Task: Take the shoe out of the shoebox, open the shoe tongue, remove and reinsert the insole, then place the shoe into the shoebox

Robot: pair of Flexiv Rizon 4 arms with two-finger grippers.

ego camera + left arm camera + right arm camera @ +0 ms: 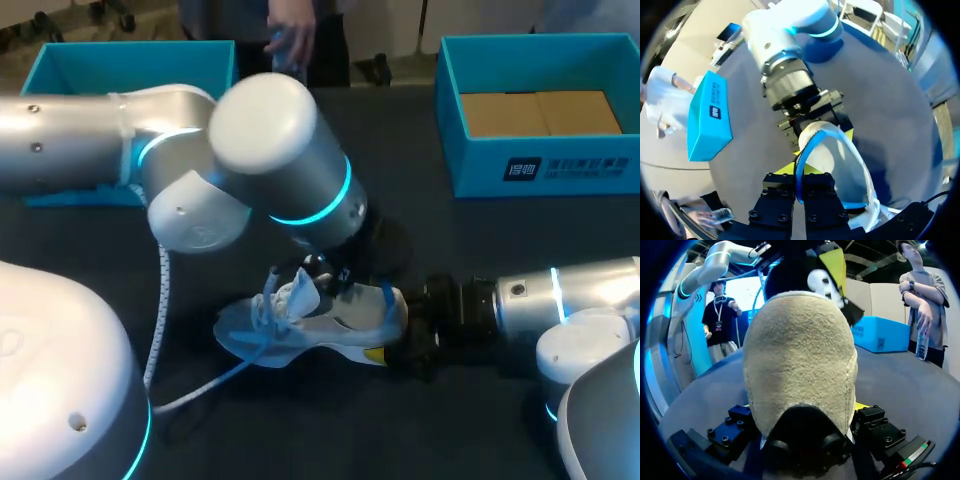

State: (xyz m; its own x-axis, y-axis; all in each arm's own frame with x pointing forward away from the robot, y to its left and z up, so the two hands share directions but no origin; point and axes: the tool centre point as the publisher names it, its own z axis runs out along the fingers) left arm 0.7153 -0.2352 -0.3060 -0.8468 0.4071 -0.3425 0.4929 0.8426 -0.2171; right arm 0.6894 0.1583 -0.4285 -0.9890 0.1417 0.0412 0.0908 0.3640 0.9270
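The counter (500, 260) is a dark, matte surface. At its far left corner stands an open teal shoebox (60, 65), partly hidden behind an arm. A second teal box (540, 165), also open-topped, stands at the far right corner, well apart from the first. Nearer the front edge, about midway along it, a pale shoe (330, 325) sits sole-down, its toe pointing to the left edge and its heel to the right. A white cord (200, 388) trails over the counter from the toe toward the near left corner; I cannot tell whether it is a lace or a cable.
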